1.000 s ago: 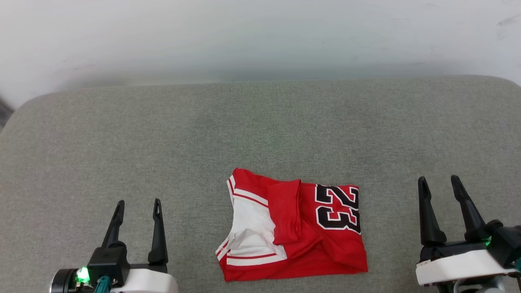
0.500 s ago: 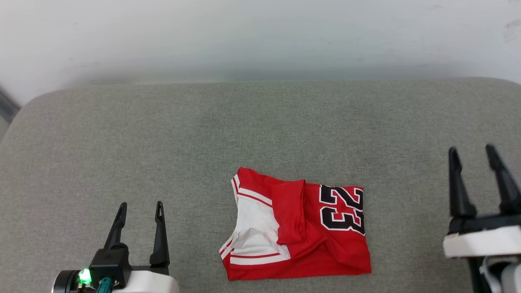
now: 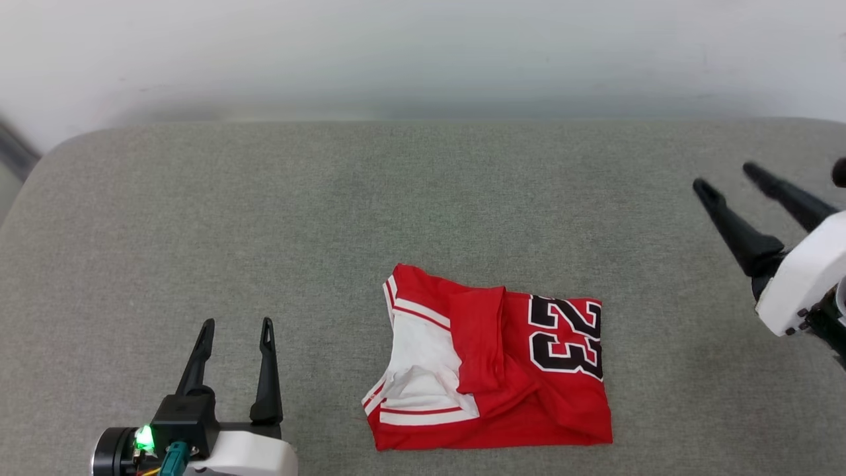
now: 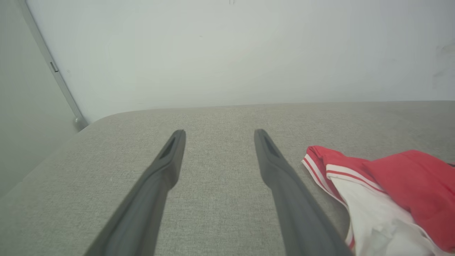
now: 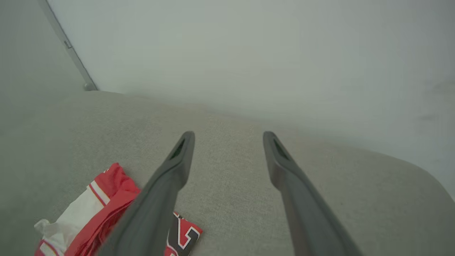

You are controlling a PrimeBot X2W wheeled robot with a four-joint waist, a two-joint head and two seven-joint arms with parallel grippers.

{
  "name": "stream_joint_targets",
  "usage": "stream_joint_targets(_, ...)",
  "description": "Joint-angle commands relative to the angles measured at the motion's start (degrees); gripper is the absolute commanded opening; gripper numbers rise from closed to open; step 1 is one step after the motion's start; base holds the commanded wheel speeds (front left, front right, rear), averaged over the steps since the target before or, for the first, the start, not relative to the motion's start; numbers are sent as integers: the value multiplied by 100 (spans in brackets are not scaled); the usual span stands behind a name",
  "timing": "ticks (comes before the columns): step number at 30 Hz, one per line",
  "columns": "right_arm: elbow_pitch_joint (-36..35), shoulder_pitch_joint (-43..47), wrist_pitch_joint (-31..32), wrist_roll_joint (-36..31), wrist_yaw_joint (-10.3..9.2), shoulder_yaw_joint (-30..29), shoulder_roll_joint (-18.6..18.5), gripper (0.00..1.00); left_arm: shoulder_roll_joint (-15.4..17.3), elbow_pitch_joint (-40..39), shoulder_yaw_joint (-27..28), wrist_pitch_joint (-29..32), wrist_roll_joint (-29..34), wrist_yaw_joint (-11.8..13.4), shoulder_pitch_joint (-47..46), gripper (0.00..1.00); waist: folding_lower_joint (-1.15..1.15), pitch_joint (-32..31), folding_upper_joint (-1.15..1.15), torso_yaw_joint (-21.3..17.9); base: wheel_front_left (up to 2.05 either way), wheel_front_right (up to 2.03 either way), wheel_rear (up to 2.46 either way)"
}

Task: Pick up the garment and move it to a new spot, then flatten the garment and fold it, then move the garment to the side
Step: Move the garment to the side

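Observation:
The garment [image 3: 492, 360], a red jersey T-shirt with a white sleeve and a black-and-white "23" print, lies folded in a rough square near the front middle of the grey cushioned surface [image 3: 317, 211]. My left gripper [image 3: 238, 327] stands open at the lower left, well to the left of the garment, nothing between its fingers. My right gripper [image 3: 724, 175] is open at the right edge, raised and tilted toward the upper left, far right of the garment. The left wrist view has the garment [image 4: 387, 188] to the right of that gripper [image 4: 218, 132]. In the right wrist view the garment [image 5: 106, 209] lies lower left of the gripper [image 5: 229, 134].
A pale wall [image 3: 423, 53] rises behind the cushioned surface. The surface's rounded corners show at the far left [image 3: 59, 149] and far right. A grey vertical rail [image 4: 53, 67] runs along the wall at the left.
My right gripper has risen toward the back right and tilted to the upper left, still open. The left gripper and the garment kept their places; the camera shifted slightly.

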Motion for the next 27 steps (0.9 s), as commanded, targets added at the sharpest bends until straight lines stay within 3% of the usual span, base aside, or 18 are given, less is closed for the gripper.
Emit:
stream_joint_targets(1,66,-119,675,466,-2,123,-191,100,-4,-14,-18,-13,2,-1,-118,100,0,86,0,37,0,0,0)
stream_joint_targets(6,289,-50,2190,1474,-2,383,-528,100,-7,-38,-52,-13,-4,-13,-244,100,0,284,0,115,0,0,0)
stream_joint_targets(11,522,260,2918,1981,-2,637,-621,100,-10,-60,-149,-13,-10,-33,-395,100,0,543,0,228,0,0,0)
stream_joint_targets(27,1503,413,2761,2712,-5,1225,7,100,-14,-32,-377,-13,43,-67,-904,100,0,1251,0,729,0,0,0)
